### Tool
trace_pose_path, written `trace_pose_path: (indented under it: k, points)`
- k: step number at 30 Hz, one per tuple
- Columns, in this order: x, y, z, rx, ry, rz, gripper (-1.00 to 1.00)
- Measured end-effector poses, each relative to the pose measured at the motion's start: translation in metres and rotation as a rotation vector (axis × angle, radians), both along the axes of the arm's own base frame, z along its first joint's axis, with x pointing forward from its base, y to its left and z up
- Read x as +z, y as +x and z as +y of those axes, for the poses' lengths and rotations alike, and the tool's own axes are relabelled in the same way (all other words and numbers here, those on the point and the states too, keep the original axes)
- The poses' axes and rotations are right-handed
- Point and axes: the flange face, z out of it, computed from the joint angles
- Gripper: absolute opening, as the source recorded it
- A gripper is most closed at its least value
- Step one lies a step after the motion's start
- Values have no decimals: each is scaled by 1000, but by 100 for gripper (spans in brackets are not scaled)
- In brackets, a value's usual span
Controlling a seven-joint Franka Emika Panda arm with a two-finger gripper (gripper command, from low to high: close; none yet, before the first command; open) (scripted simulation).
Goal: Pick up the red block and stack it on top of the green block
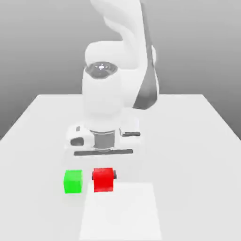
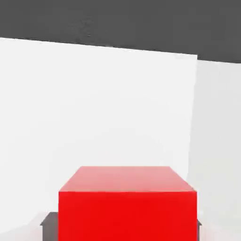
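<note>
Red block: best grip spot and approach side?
Take the red block across two opposite vertical faces, from straight above. It is a plain cube sitting square, with flat parallel sides. The green block sits close on the exterior view's left, so pads fit more safely on the other pair of faces. The end effector seems shut on it that way already.

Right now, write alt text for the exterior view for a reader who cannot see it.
A white robot arm's tool is shut on a red block just beside a green block, which sits toward the exterior view's left on a white table. The two cubes are level and apart, not yet stacked.
</note>
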Motion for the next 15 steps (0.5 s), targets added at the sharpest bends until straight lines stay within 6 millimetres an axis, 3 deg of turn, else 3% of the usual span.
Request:
trace_pose_path:
  k: [5, 12, 13, 15]
  points:
    - [10, -50, -55, -69, 16, -1, -100]
    - [-42, -55, -60, -76, 21, -3, -100]
    - [-49, -56, -60, -77, 20, -2, 100]
    - [-49, -56, -59, -74, 20, -2, 100]
